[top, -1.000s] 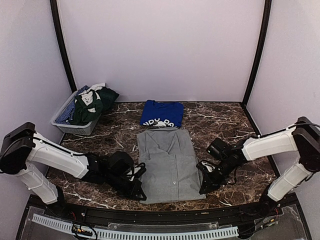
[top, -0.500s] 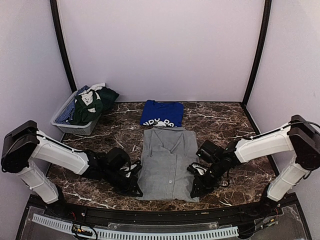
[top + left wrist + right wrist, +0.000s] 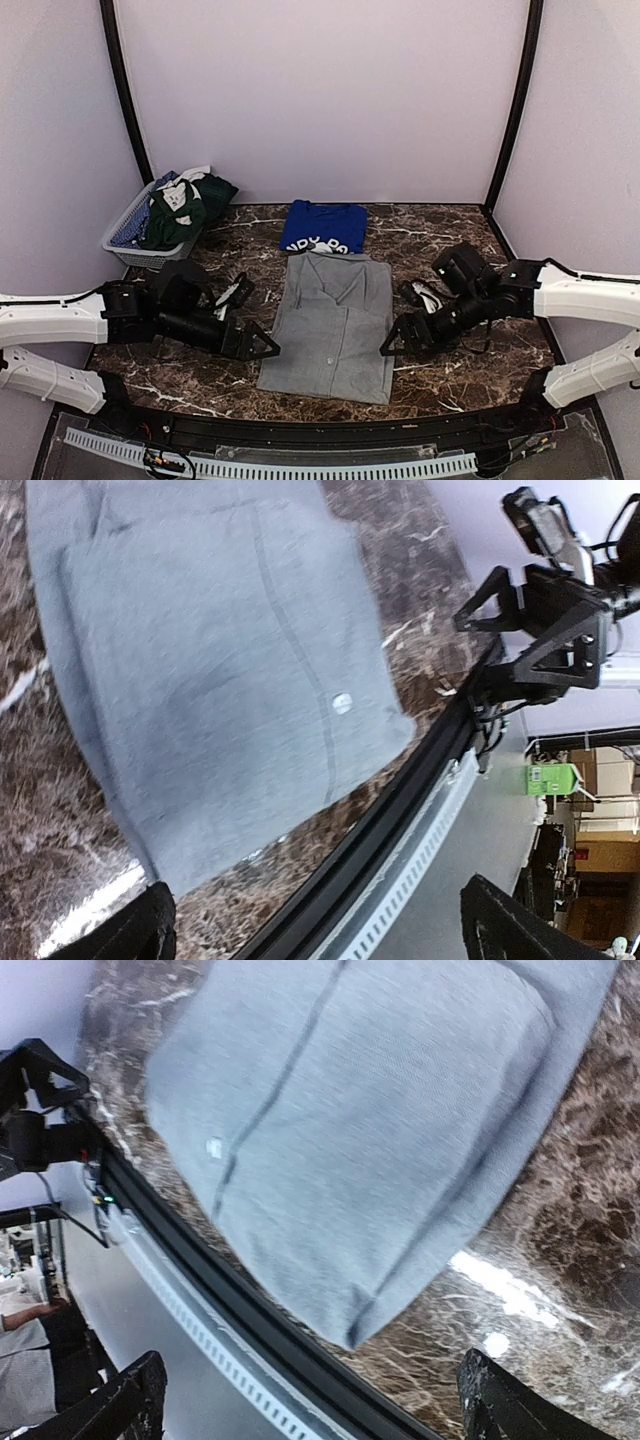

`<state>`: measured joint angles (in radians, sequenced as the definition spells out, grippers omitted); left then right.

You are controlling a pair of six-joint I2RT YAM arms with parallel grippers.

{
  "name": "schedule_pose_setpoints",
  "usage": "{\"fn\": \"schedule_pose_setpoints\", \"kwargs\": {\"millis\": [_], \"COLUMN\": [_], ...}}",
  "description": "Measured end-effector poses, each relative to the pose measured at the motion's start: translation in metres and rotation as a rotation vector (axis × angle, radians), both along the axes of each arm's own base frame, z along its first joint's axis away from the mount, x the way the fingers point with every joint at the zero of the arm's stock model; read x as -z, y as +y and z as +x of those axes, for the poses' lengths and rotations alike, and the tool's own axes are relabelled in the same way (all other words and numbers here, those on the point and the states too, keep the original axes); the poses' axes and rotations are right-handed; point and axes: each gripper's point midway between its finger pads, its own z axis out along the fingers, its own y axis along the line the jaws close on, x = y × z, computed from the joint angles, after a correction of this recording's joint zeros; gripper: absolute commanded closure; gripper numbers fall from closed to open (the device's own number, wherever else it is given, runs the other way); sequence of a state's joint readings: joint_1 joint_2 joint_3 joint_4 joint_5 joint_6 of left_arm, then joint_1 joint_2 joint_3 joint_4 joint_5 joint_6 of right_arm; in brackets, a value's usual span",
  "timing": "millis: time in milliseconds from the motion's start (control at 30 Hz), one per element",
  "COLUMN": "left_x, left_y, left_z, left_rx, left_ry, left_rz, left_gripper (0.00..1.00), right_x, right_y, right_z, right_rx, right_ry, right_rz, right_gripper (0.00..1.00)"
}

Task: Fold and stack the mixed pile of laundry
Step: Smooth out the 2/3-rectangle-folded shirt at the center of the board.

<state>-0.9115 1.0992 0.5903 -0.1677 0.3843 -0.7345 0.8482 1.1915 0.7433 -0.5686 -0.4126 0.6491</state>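
**Step in hand: folding of the polo shirt.**

1. Position of the work. The light-grey collared polo shirt (image 3: 335,325) lies flat at the centre of the dark veined marble table (image 3: 450,240), collar at the far end. Its side edges lie turned in over the body, so it forms a long narrow panel. The near-left corner splays slightly outward. The folded royal-blue T-shirt with white print (image 3: 322,225) lies just beyond the collar. Dark-green and patterned garments (image 3: 185,205) lie heaped in the grey mesh basket (image 3: 125,240) at the far left.

2. Gripper condition. The left gripper (image 3: 248,318) stands just left of the shirt, and the right gripper (image 3: 408,320) just right of it. Neither touches the cloth. Both wrist views show the fingertips spread wide with nothing between them, so the jaws of each are fully parted and empty.

3. Assessment. The lengthwise fold appears complete; the crosswise fold is not yet done.

4. Next move. This probably calls for both grippers to take the near hem, one at each corner, and carry it toward the collar. Grip both layers, or the tucked sides may slip open. The folded shirt should then go onto the T-shirt.
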Motion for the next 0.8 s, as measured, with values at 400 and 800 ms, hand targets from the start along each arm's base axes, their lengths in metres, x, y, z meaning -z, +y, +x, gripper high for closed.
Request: {"fn": "schedule_pose_setpoints", "kwargs": {"millis": [400, 800], "left_x": [-0.002, 0.043], "left_y": [-0.063, -0.089], "left_z": [0.006, 0.015], "left_rx": [0.103, 0.081], "left_ry": [0.038, 0.125], "left_rz": [-0.147, -0.18], "left_gripper": [0.01, 0.01], "right_x": [-0.036, 0.003], "right_y": [0.091, 0.128], "right_z": [0.007, 0.021], "right_rx": [-0.009, 0.058], "right_ry": [0.048, 0.142], "right_rz": [0.344, 0.377], "right_gripper": [0.01, 0.01]}}
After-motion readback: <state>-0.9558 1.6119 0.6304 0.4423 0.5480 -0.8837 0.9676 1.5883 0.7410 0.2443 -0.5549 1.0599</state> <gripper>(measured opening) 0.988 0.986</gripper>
